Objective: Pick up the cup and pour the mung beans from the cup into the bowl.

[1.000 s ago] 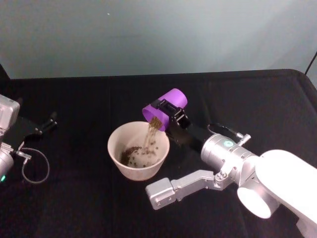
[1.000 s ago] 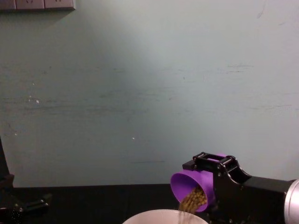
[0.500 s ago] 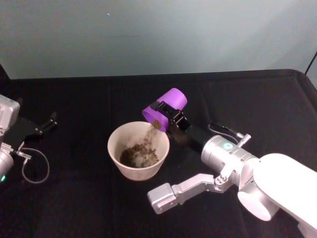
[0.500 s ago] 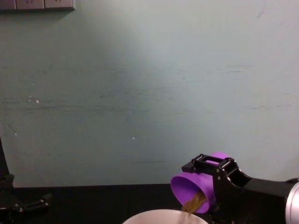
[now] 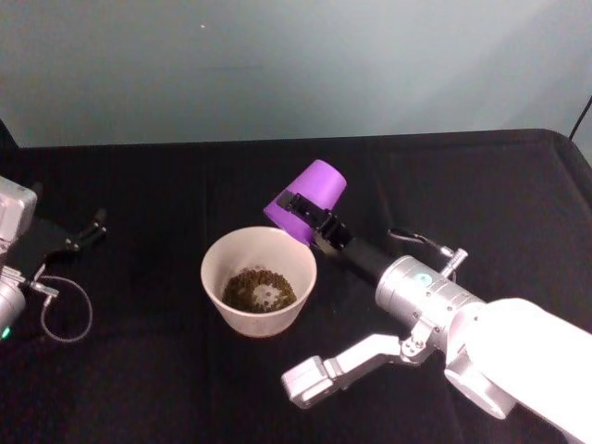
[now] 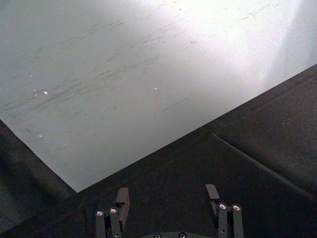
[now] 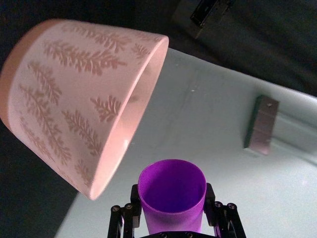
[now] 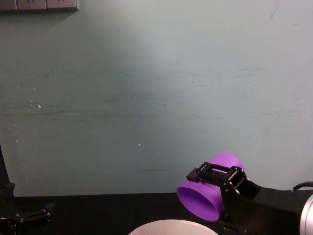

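The cup point(image 5: 312, 196) is showing as a small, smooth, bright purple tumbler with no handle, tapering toward its base. It is hanging tipped over the far right rim of the bowl point(image 5: 259, 321), mouth angled down and left toward the bowl, base raised up and to the far right. The bowl is sitting near the middle of the black-covered table point(image 5: 481, 185): wide, pale pinkish-white, with a leafy relief pattern showing on its outer wall in the right wrist view point(image 7: 74, 104). A heap of mung beans point(image 5: 261, 289) is lying in its bottom.

From the head view the cup's mouth is facing away, so its inside is hidden there; in the right wrist view the cup point(image 7: 172, 191) is presenting a plain purple interior. In the chest view the bowl point(image 8: 171, 226) is being cut off by the lower edge, with just the top of its rim in sight, and black fingers are covering part of the cup point(image 8: 199, 199).

The right gripper point(image 5: 302, 207) is reaching forward and left from the near right, its wrist rolled, its fingers clamping the cup's sides. The left gripper point(image 6: 167, 194) is held still above the table at the far left, fingers spread apart.
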Controlling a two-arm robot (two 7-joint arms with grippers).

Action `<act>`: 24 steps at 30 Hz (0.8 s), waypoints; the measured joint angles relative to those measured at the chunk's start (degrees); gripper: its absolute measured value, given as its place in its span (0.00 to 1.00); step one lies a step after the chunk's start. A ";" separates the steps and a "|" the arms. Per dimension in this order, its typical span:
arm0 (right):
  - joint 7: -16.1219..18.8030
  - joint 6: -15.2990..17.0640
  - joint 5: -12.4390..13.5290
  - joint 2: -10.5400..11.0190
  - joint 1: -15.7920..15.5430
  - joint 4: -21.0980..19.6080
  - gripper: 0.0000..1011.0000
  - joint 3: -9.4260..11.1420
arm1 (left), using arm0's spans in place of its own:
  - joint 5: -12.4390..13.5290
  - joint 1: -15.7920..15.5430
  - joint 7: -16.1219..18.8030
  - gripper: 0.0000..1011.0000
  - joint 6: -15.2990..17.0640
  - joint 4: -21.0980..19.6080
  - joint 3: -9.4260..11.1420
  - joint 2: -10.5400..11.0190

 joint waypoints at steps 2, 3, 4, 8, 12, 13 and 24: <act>-0.64 0.47 -1.33 0.24 0.25 0.00 0.73 -0.54 | 0.00 0.00 0.00 0.99 0.00 0.00 0.00 0.00; -1.00 0.78 -2.22 0.39 0.41 0.00 0.73 -0.93 | 0.01 0.00 0.00 0.99 0.00 0.00 0.00 0.00; -1.11 0.88 -2.44 0.43 0.46 0.00 0.73 -1.03 | 0.00 0.00 0.00 0.99 0.00 0.00 0.00 0.00; -1.62 1.30 -2.99 0.65 0.62 -0.01 0.73 -1.37 | 0.00 0.00 0.00 0.99 0.00 0.00 0.00 0.00; -2.11 1.46 -2.58 0.72 0.59 0.00 0.73 -1.17 | 0.00 0.00 0.00 0.99 0.00 0.00 0.00 0.00; -2.18 1.47 -2.39 0.74 0.55 0.01 0.73 -1.07 | 0.00 0.00 0.00 0.99 0.00 0.00 0.00 0.00; -2.38 0.48 2.49 0.78 -0.40 -0.20 0.73 1.47 | 0.00 0.00 0.00 0.99 0.00 0.00 0.00 0.00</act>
